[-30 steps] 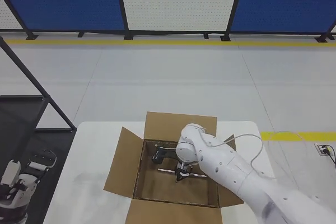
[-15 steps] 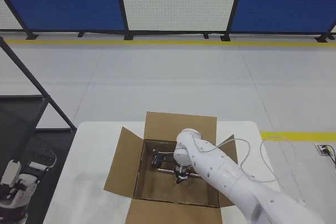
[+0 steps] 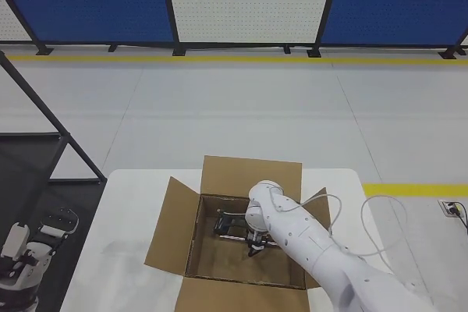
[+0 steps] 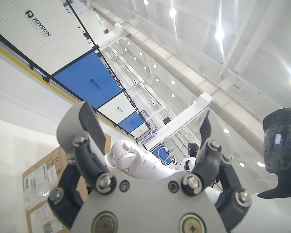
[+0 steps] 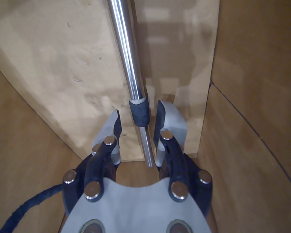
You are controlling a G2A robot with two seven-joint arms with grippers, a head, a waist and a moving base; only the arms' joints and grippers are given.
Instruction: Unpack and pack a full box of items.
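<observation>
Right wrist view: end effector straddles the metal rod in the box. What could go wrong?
1. The right end effector is open around the metal rod, near its end; gripped there, the smooth rod could tilt or slip.
2. The box wall stands close, so lifting may snag the rod.

An industrial hall: blue and white partition panels [image 3: 242, 19], yellow floor line [image 3: 218, 58], high lamp-lit ceiling [image 4: 208, 37].
</observation>
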